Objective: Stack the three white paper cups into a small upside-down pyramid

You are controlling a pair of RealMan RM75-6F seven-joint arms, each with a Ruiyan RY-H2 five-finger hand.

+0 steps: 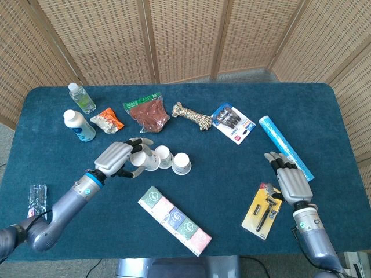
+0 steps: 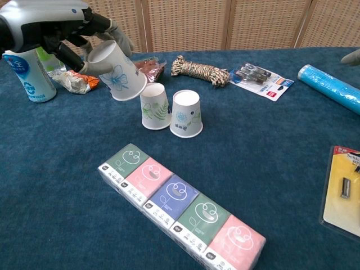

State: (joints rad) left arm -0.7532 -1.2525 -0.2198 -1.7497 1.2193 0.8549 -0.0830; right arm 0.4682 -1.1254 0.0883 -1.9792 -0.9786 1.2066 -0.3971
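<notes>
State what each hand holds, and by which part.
Left hand grips a white paper cup with blue flower around its closed base end. Right hand holds nothing.

white cup (image 2: 118,72) with blue flower, dark blue tablecloth (image 2: 270,146)

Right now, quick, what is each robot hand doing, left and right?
Left robot hand: holding a white paper cup, tilted, above the table.
Right robot hand: open, fingers apart, holding nothing.
</notes>
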